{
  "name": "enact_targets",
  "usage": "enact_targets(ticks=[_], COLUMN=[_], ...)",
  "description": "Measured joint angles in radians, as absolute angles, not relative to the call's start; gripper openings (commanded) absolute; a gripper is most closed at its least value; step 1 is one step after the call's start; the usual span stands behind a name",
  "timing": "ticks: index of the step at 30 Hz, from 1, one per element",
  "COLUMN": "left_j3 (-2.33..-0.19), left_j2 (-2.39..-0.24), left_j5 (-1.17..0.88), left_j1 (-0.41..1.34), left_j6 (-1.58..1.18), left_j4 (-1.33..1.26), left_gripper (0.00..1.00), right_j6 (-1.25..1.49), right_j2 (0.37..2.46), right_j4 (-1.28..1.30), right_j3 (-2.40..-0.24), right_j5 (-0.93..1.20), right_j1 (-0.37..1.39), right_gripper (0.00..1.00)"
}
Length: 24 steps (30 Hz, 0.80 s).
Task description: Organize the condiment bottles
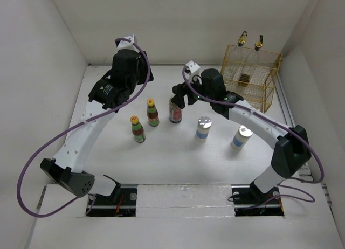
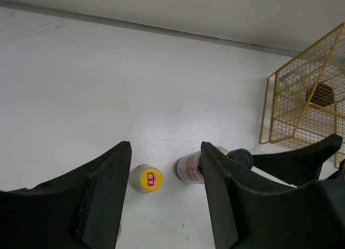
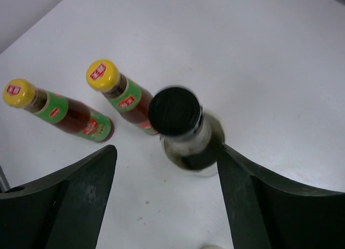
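Note:
The black-capped jar [image 1: 176, 110] stands mid-table. My right gripper [image 1: 181, 95] is open just above and behind it. In the right wrist view the jar [image 3: 175, 111] sits at the fingertips, close to the right finger, and the gripper [image 3: 167, 152] holds nothing. Two yellow-capped red-sauce bottles [image 1: 152, 112] [image 1: 138, 129] stand left of the jar. My left gripper [image 1: 141, 71] is open and empty, high above them. One yellow cap [image 2: 147, 178] shows between its fingers [image 2: 166, 146]. Two silver-topped shakers [image 1: 203, 128] [image 1: 241, 137] stand to the right. Two glass bottles with gold pourers [image 1: 242, 41] [image 1: 259, 42] stand in the wire rack.
A yellow wire rack [image 1: 268, 79] stands at the back right, also in the left wrist view [image 2: 302, 109]. White walls enclose the table on the left, back and right. Purple cables loop off both arms.

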State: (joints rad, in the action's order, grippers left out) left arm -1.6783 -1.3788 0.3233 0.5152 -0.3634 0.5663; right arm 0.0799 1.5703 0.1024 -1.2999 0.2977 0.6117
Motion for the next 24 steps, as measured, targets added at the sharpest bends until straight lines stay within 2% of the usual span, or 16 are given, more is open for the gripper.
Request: enact_targets(ticks=[6, 10, 13, 14, 15, 17, 18, 20, 22, 24], left_j3=[-1.678, -1.678, -1.678, -1.678, -1.678, -1.678, -1.678, -1.678, -1.678, -1.678], left_j2=[-1.379, -1.378, -1.378, -1.377, -1.377, -1.377, -1.377, -1.377, -1.377, -1.377], left_j5=[0.322, 0.322, 0.322, 0.322, 0.322, 0.322, 0.321, 0.321, 0.321, 0.321], left_j1=[0.515, 0.515, 0.515, 0.515, 0.515, 0.515, 0.515, 0.515, 0.515, 0.515], left_j6=[-0.363, -0.363, -0.363, -0.363, -0.363, -0.363, -0.363, -0.363, -0.363, -0.363], left_j4=[0.566, 0.566, 0.567, 0.567, 0.567, 0.567, 0.567, 0.567, 0.567, 0.567], left_gripper=[0.50, 0.50, 0.50, 0.50, 0.50, 0.50, 0.50, 0.50, 0.50, 0.50], right_j6=[0.043, 0.032, 0.026, 0.026, 0.025, 0.017, 0.011, 0.002, 0.008, 0.006], right_j2=[1.673, 1.733, 1.762, 1.766, 1.768, 1.768, 1.768, 1.768, 1.768, 1.768], right_j4=[0.095, 0.086, 0.084, 0.081, 0.075, 0.055, 0.048, 0.036, 0.035, 0.035], right_j3=[-1.416, -1.437, -1.437, -1.436, -1.435, -1.433, -1.433, -1.433, -1.433, -1.433], right_j5=[0.262, 0.232, 0.208, 0.199, 0.191, 0.174, 0.154, 0.123, 0.113, 0.091], right_j1=[0.622, 0.626, 0.631, 0.636, 0.640, 0.654, 0.661, 0.671, 0.682, 0.696], right_gripper=[0.79, 0.75, 0.68, 0.63, 0.49, 0.43, 0.36, 0.17, 0.07, 0.04])
